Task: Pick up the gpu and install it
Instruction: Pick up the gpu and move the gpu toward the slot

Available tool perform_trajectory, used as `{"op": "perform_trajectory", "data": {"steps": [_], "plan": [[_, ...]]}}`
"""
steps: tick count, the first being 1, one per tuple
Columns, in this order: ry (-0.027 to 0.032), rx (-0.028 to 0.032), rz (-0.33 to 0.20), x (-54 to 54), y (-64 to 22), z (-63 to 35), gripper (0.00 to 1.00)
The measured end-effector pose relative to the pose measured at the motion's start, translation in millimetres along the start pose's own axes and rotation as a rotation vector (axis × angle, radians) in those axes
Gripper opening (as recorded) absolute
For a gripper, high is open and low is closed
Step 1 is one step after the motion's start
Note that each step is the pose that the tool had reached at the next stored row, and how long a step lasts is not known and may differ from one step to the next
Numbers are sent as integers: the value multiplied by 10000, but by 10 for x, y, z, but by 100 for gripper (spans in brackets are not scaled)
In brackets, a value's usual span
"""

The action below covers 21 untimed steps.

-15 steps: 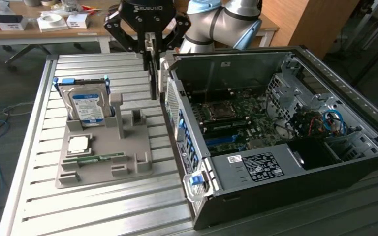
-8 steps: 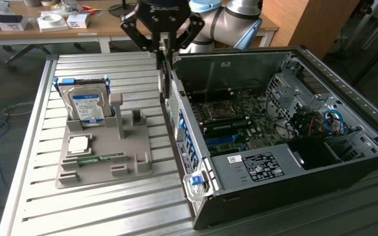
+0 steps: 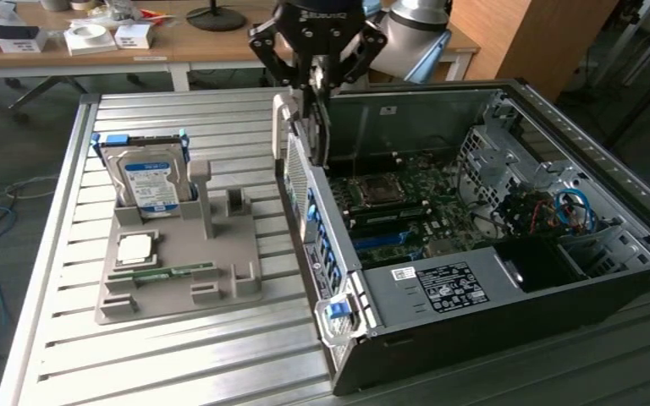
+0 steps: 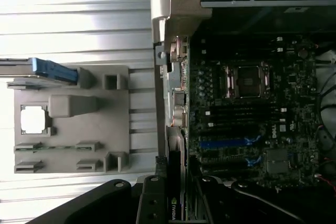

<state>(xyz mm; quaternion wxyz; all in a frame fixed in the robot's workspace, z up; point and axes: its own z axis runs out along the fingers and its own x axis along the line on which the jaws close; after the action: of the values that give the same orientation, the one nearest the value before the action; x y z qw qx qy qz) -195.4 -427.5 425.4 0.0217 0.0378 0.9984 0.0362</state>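
Exterior view: the black 2-fingered pincer (image 3: 318, 78) grasps the thin dark gpu card (image 3: 317, 127), which hangs upright directly beneath it, above the rear wall of the open black computer case (image 3: 494, 355).

Wrist view: the dark green motherboard (image 4: 247, 124) lies beyond the pincer (image 4: 173, 195). Keeping the card vertical and aligned with its slot looks essential.

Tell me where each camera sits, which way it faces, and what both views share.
Exterior view: off the arm, raised, looking down across the slatted table at the grey tray and open computer case; shows the arm's end and gripper, jaws closed on the gpu.
Wrist view: on the wrist, looking straight down past the gpu at the motherboard; the gripper's dark body shows.
Shared: tray, computer case, motherboard, gpu, gripper.
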Motion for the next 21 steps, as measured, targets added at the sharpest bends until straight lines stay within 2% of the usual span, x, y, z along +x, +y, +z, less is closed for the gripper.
{"op": "perform_trajectory", "data": {"steps": [21], "plan": [[67, 5, 4, -949, 70, 52, 26]]}}
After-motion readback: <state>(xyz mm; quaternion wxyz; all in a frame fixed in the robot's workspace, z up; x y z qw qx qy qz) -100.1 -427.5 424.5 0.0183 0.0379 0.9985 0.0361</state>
